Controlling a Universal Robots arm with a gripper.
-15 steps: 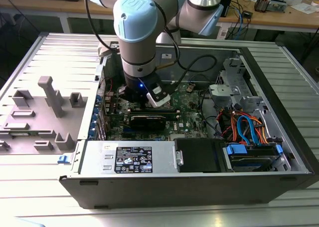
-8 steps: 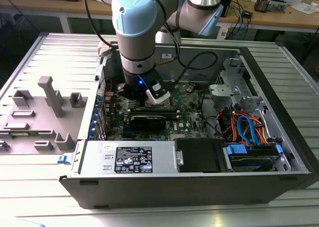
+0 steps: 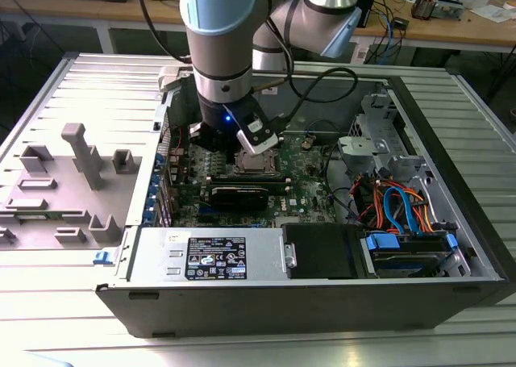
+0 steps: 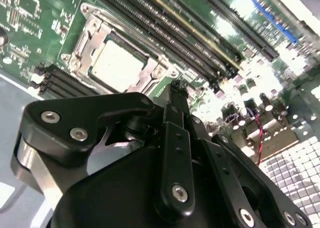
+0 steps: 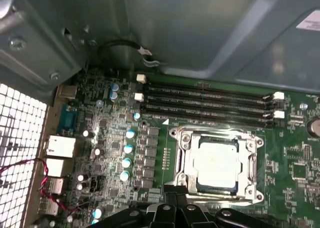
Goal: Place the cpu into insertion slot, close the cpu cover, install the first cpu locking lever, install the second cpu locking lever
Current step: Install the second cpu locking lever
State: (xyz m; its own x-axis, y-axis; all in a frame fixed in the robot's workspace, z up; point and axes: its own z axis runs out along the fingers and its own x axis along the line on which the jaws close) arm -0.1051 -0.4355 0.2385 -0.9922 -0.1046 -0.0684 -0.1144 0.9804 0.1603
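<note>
The cpu (image 5: 216,163) sits in the insertion slot (image 5: 186,147) beside memory slots (image 5: 210,103).

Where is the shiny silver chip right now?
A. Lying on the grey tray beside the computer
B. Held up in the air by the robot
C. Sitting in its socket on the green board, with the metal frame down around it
C: in both wrist views the cpu sits in the socket with the cpu cover lying flat around it.

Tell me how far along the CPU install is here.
Done: the cpu sits in the insertion slot, and the cpu cover lies flat framing it. In hand: nothing visible; the claw hovers beside the socket edge. Left: whether the locking levers are latched cannot be told.
</note>
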